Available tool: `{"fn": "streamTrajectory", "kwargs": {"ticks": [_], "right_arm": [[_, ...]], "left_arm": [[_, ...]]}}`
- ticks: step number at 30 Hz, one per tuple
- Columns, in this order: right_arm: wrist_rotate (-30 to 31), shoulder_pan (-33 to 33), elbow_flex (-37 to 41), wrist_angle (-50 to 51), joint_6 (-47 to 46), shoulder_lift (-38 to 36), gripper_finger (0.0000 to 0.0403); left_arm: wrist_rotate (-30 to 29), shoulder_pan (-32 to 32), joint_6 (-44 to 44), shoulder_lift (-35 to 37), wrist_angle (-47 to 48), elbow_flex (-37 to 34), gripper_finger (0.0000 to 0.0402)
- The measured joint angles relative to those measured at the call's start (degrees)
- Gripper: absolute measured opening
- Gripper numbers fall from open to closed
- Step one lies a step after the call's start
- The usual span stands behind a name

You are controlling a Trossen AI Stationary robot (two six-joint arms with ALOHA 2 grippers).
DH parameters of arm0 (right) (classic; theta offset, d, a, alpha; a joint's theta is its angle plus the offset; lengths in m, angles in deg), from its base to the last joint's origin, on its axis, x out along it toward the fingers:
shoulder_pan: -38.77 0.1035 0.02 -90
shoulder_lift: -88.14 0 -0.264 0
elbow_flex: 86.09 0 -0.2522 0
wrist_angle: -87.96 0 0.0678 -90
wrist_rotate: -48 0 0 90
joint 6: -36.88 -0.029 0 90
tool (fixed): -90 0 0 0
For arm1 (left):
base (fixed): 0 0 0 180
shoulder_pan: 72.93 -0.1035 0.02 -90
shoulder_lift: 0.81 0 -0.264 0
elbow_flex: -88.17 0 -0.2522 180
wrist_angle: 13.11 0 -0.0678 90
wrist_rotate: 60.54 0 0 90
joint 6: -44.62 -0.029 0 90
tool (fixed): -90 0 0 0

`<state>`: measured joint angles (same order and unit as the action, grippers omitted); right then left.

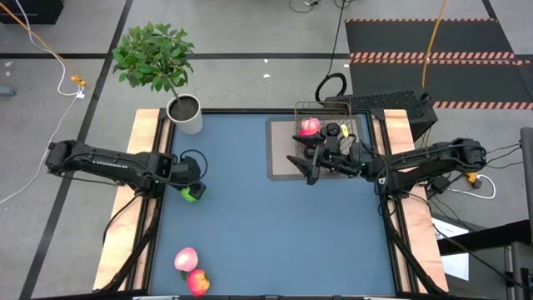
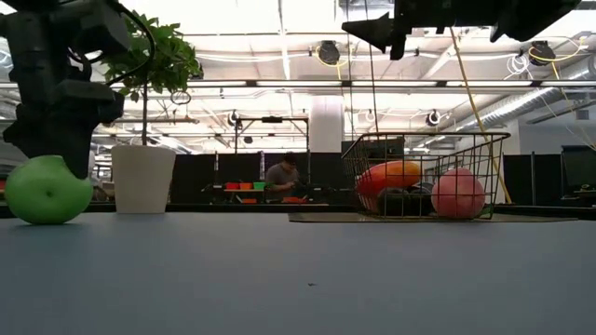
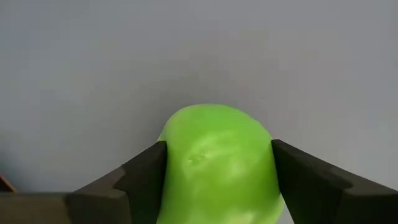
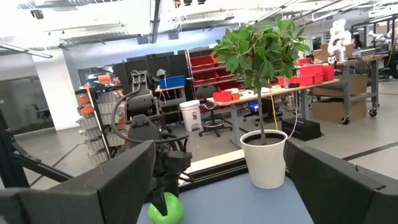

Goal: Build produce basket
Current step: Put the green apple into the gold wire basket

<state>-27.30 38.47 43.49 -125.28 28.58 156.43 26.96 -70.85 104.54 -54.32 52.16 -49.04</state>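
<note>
At the left edge of the high view, the left gripper [image 1: 192, 192] is down on the green apple [image 1: 193, 194], jaws set on either side of it and touching its flanks — the apple rests on the blue surface [image 1: 266, 225]. Whether the grip is firm yet I cannot tell. It looks light, smooth and rounded, likely slippery, so a hold across its widest middle seems safest. The basket [image 1: 321, 133] sits upper right of centre, holding a pink peach [image 1: 310, 127]. The right gripper [image 1: 306, 169] hangs above the surface beside it, jaws apart and empty. Two more fruits [image 1: 192, 271] lie at lower left.
</note>
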Motion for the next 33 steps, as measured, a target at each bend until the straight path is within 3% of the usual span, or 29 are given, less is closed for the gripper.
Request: {"fn": "streamTrajectory", "kwargs": {"ticks": [5,10,17,19,24,28,33], "right_arm": [[0.0,0.0,0.0,0.07,0.0,0.0,0.035],[-0.02,0.0,0.0,1.39,0.49,0.17,0.035],[-0.2,0.0,0.0,2.8,1.9,1.84,0.035],[-2.52,-0.08,0.0,3.16,3.06,2.4,0.035],[-16.02,-1.14,-0.02,4.35,8.85,5.18,0.035],[-17.43,-1.14,0.0,1.21,12.4,8.83,0.035],[-17.79,-0.84,0.0,-2.41,18.25,12.58,0.035]], "left_arm": [[-0.75,0.02,-1.19,1.75,-2.05,-0.49,0.0284],[-4.5,0.05,-2.67,2.07,-3.52,1.05,0.0262],[-5.97,0.04,-9.47,2.15,-17.96,2.48,0.0258],[-6.14,0.04,-12.88,2.15,-23.57,2.67,0.0267],[-7.33,0.1,-23.34,2.09,-40.35,2.84,0.0273],[-8.02,0.33,-30.52,1.96,-50.46,2.89,0.0261],[-8.07,0.33,-34.71,1.58,-55.34,2.95,0.0262]]}}
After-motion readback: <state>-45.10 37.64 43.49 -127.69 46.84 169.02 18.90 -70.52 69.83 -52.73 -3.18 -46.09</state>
